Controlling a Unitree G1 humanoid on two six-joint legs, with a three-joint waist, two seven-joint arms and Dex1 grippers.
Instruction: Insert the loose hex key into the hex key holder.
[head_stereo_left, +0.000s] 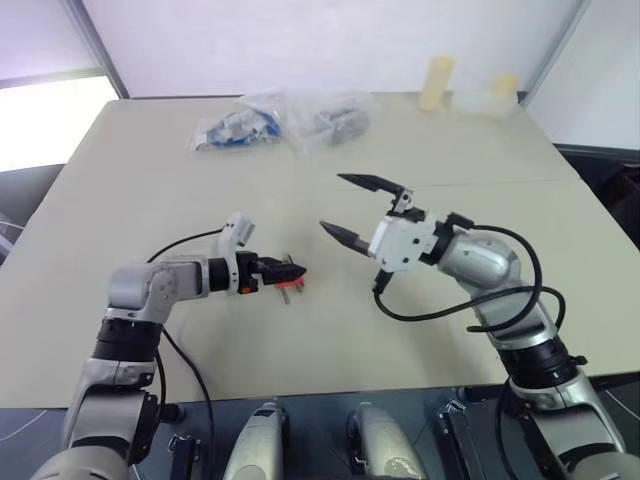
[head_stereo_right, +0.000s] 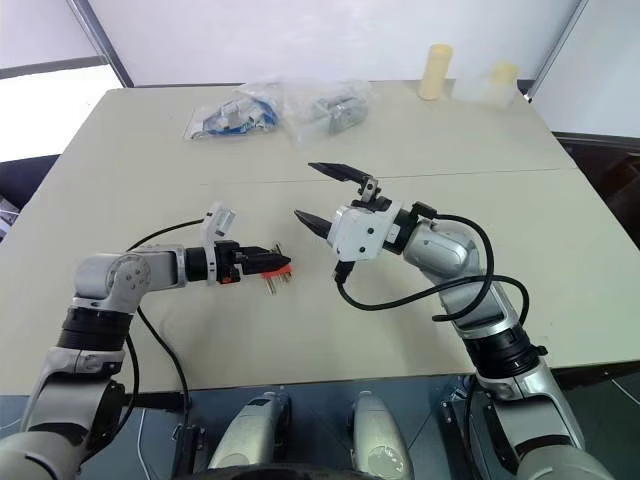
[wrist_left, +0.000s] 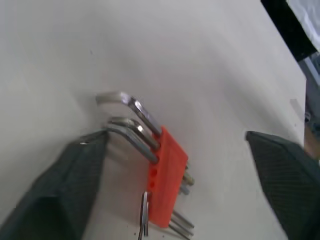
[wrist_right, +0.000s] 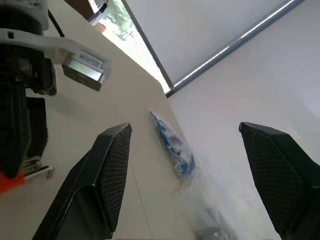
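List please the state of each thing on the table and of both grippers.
Hex key holder: lying on the table, several keys seated.
Left gripper: open, fingers either side of the holder.
Right gripper: open, empty, above the table.
Plastic bags: lying at the far side.

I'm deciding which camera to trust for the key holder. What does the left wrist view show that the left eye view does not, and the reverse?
Left wrist view: the red holder up close on the table, its bent grey keys told apart one by one, and small holes in its side, between two wide-apart black fingers.

Left eye view: the right gripper open above the table, clear plastic bags and two pale cylinders at the far edge.

Both: the holder, the left gripper and the beige table.
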